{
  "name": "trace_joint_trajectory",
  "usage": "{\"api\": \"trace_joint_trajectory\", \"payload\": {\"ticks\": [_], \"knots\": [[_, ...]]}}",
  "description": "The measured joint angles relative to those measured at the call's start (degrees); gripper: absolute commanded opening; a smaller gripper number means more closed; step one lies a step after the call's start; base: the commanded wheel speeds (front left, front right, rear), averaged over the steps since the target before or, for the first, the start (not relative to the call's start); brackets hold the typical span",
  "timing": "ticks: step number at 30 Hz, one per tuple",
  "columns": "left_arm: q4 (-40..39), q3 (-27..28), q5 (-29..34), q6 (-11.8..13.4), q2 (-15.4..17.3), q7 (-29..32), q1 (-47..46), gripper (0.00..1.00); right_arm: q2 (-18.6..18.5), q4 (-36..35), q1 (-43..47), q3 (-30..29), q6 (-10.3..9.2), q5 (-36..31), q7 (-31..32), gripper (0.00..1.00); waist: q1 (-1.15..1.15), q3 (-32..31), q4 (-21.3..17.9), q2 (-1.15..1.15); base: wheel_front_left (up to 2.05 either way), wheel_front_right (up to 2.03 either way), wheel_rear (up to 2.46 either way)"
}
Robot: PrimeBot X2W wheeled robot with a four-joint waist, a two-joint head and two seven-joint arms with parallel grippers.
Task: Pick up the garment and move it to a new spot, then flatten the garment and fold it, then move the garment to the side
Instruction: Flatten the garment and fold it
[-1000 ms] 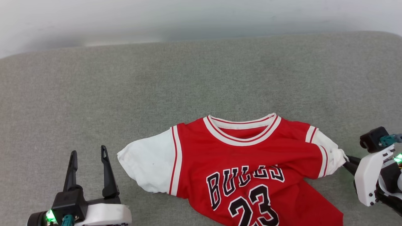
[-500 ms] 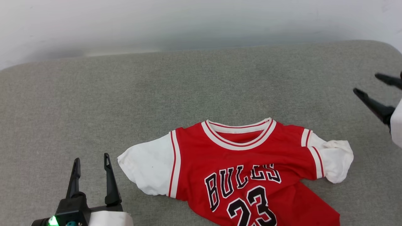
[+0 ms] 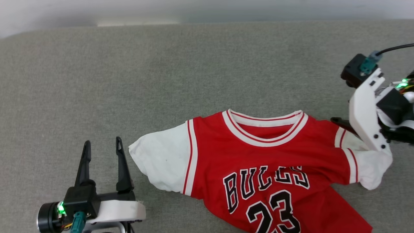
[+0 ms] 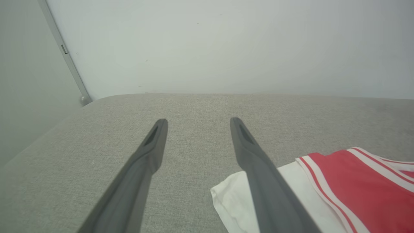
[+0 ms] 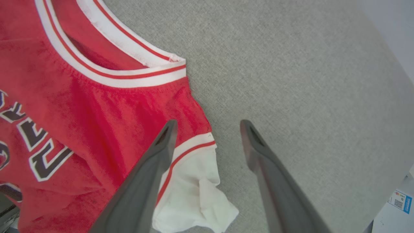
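Where it lies, the garment point(image 3: 268, 161) points collar away — sleeves left-right.

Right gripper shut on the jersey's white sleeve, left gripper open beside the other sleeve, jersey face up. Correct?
Not quite: the right gripper is open, fingers spread over the white sleeve, as the right wrist view shows. The rest holds: left gripper open beside the other sleeve, jersey face up.
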Motion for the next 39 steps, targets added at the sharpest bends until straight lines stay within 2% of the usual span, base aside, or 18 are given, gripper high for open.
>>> {"api": "trace_joint_trajectory", "payload": {"ticks": [7, 12, 13, 14, 19, 26, 30, 39], "knots": [[0.1, -1.2, -0.3, 0.0, 0.0, 0.0, -3.1, 1.0, 8.0, 8.6, -1.6, 4.6, 0.0, 0.5, -1.5, 1.0, 0.0, 4.3, 2.5, 0.0, 0.0, 0.0, 0.0], [0.2, -1.3, -0.5, 0.3, 0.0, 0.0, -3.8, 1.0, 9.9, 11.8, -0.3, 6.5, -0.01, 0.5, -2.8, 1.0, 0.0, 6.0, 3.7, 0.0, 0.0, 0.0, 0.0], [0.3, -1.3, -0.5, 0.3, 0.0, 0.0, -3.8, 1.0, 10.1, 11.9, -0.3, 6.7, -0.01, 0.2, -3.5, 0.41, 0.0, 6.1, 3.7, 0.0, 0.0, 0.0, 0.0], [0.4, -1.3, -0.5, 0.4, 0.0, 0.0, -3.8, 1.0, 10.0, 12.0, -0.4, 6.9, 0.0, -0.8, -5.0, 0.0, 0.0, 6.1, 3.7, 0.0, 0.0, 0.0, 0.0], [0.7, -0.5, -0.4, 0.4, 0.0, 0.0, -3.8, 1.0, 10.3, 13.1, -2.3, 7.9, 0.04, -2.2, -12.0, 0.0, 0.01, 5.3, 2.7, 0.0, 0.0, 0.0, 0.0], [0.4, -0.5, 0.0, 0.3, 0.0, 0.0, -3.8, 1.0, 9.9, 17.5, -9.0, 4.9, 0.02, -0.8, -20.6, 0.0, 0.0, 4.3, 2.1, 0.0, 0.0, 0.0, 0.0], [-0.1, -0.8, 0.0, 0.1, 0.0, 0.0, -4.0, 1.0, 11.2, 22.6, -9.7, 5.4, 0.01, -0.2, -20.5, 0.0, 0.01, 5.3, 2.6, 0.0, 0.0, 0.0, 0.0], [0.4, -1.1, -0.4, 0.1, 0.0, 0.0, -5.1, 1.0, 17.7, 31.2, -5.1, 7.0, -0.02, 1.5, -19.0, 0.0, 0.0, 7.4, 3.9, 0.0, 0.0, 0.0, 0.0]]}}
